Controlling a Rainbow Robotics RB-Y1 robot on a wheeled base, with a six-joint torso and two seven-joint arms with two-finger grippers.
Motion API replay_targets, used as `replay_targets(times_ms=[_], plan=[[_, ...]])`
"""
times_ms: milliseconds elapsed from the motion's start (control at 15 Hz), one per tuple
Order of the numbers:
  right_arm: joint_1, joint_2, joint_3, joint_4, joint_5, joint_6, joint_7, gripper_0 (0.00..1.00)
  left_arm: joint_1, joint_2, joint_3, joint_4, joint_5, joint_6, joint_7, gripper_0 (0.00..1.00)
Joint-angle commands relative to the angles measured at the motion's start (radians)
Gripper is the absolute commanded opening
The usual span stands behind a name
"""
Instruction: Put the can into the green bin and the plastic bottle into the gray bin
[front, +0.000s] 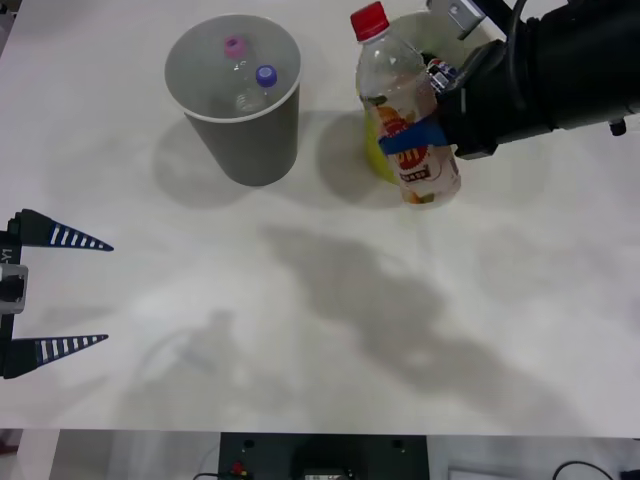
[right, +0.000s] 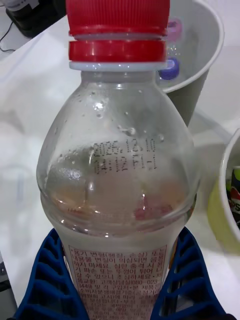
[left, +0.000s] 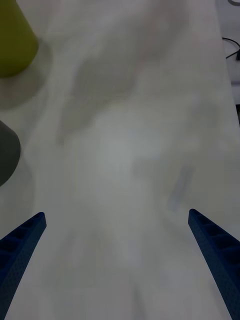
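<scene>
I have the right gripper (front: 425, 135) pinching the bottle (front: 400, 100) around its label, one blue finger (front: 412, 137) wrapped across the front of it in the front view. The bottle is held clear of the bench (front: 320, 330), red cap uppermost and leaning a little toward the gray bin (front: 235, 100). It sits in front of the green bin (front: 375, 155), hiding most of it; I see a yellow-green strip beside the bottle's lower half and part of the bin's open top to the right of the bottle's upper half.

In the right wrist view the bottle (right: 117, 165) stands between both ribbed fingers (right: 47, 280), with a printed date code on its clear shoulder. Behind it I see the gray bin (right: 200, 75) with a pink cap and a blue cap inside, and at the edge the green bin (right: 222, 210) with a dark printed object inside it, too cut off for me to identify.

The gray bin holds two clear bottles, one pink-capped (front: 234, 47), one blue-capped (front: 265, 76).

My left gripper (front: 60, 290) hangs at the left edge of the bench, fingers spread wide, holding nothing, well apart from both bins.
</scene>
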Motion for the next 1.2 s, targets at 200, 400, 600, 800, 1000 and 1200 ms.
replay_targets(times_ms=[200, 400, 600, 800, 1000, 1200], plan=[[-0.235, 0.065, 0.132, 0.179, 0.002, 0.001, 0.000, 0.00, 0.000, 0.000, 0.000, 0.000, 0.000, 0.000, 0.000, 0.98], [-0.390, 0.140, 0.211, 0.325, 0.033, -0.001, 0.000, 0.00, 0.000, 0.000, 0.000, 0.000, 0.000, 0.000, 0.000, 0.98], [-0.528, 0.237, 0.268, 0.497, 0.065, -0.001, 0.002, 0.00, 0.000, 0.000, 0.000, 0.000, 0.000, 0.000, 0.000, 0.98], [-0.641, 0.336, 0.308, 0.679, 0.091, -0.001, 0.023, 0.00, 0.000, 0.000, 0.000, 0.000, 0.000, 0.000, 0.000, 0.98], [-0.726, 0.435, 0.323, 0.865, 0.119, 0.022, 0.074, 0.00, 0.000, 0.000, 0.000, 0.000, 0.000, 0.000, 0.000, 0.98], [-0.778, 0.499, 0.369, 0.981, 0.147, 0.120, 0.084, 0.00, 0.000, 0.000, 0.000, 0.000, 0.000, 0.000, 0.000, 0.98]])
